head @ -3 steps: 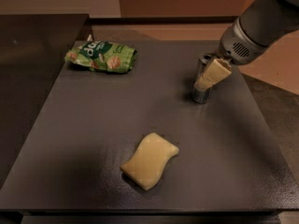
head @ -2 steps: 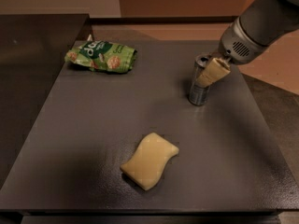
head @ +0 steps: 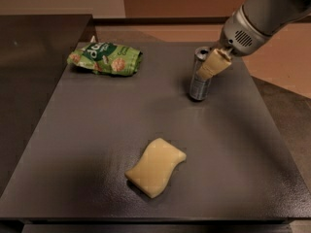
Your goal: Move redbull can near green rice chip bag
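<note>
The redbull can [head: 199, 84] is a slim silver can standing upright at the right rear of the dark table [head: 87, 144]. My gripper [head: 209, 62] comes in from the upper right and is closed around the can's upper part. One tan finger [head: 213, 65] lies across the can's front, and the other is hidden behind it. The can's base is at or just above the tabletop. The green rice chip bag [head: 106, 58] lies flat at the left rear of the table, well to the left of the can.
A pale yellow wavy sponge [head: 155, 167] lies at the front middle of the table. The table's right edge runs close to the can, with brown floor beyond it. A darker surface [head: 29, 57] adjoins the table on the left.
The gripper and the can have shifted together a little left and toward the back. More of the can's top now shows. The bag and the sponge have not moved.
</note>
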You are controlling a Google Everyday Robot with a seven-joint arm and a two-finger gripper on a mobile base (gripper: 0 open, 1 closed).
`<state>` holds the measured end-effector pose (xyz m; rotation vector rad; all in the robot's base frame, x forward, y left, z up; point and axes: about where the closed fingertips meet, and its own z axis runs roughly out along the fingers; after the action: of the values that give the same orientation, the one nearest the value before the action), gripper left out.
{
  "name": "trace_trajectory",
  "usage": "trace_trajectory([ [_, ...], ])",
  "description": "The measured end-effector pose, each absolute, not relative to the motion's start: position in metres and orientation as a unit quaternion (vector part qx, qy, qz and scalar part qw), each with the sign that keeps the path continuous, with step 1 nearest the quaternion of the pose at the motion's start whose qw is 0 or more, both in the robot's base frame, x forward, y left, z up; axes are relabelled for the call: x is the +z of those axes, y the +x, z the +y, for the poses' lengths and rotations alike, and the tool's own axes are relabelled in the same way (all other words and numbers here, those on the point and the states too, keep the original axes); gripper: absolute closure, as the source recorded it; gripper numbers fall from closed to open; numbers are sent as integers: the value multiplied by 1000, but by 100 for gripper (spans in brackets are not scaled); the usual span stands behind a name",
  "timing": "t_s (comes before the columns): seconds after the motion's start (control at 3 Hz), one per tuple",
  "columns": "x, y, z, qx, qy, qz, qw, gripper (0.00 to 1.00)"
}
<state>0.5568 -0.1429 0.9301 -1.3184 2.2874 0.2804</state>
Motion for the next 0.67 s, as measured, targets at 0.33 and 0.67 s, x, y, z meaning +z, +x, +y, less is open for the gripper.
trace_trajectory([
  [0.33, 946, 574, -123, 117, -485, 830, 250, 100],
  [0.67, 954, 584, -111, 126, -486, 826, 255, 100],
])
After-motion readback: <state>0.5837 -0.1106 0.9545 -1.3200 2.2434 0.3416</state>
